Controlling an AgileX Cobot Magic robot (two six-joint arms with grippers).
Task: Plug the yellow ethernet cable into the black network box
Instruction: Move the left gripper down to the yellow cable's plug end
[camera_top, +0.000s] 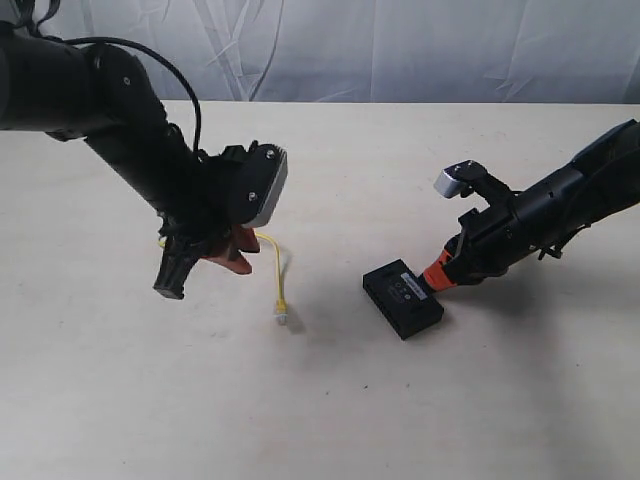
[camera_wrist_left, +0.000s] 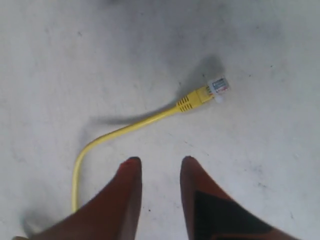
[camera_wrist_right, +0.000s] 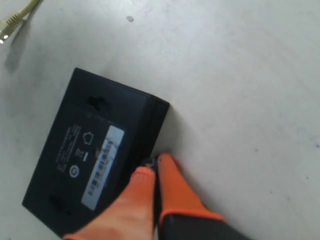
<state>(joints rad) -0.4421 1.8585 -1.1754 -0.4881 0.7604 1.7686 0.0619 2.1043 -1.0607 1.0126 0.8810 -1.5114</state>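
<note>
On the left of the matte, cream-coloured tabletop (camera_top: 330, 420), the left end effector (camera_top: 205, 275) hangs low with its two tapered, rust-red fingers (camera_wrist_left: 131, 192) spread apart and nothing between their tips. The yellow cable (camera_top: 276, 265) is a thin, smooth cord that emerges from behind this end effector and curves down toward the near side. It ends in a ribbed yellow boot and a small clear plastic plug (camera_top: 282, 318) at the tabletop. In the left wrist view the cord bends around the outside of one finger, and its other end is hidden. Right of centre lies the black box (camera_top: 402, 297), a flat rectangular plastic case with a dull finish, turned at an angle. It has a white barcode label (camera_wrist_right: 102, 167) and faint printed symbols on top, and it sits well apart from the plug. The right end effector (camera_top: 435, 275) is clenched, its glossy orange fingers (camera_wrist_right: 175, 185) nearly pressed together. Their tips touch the box's right-hand end, but I cannot tell whether they pinch any part of it. Wrinkled white cloth (camera_top: 400, 50) hangs along the far edge.
</note>
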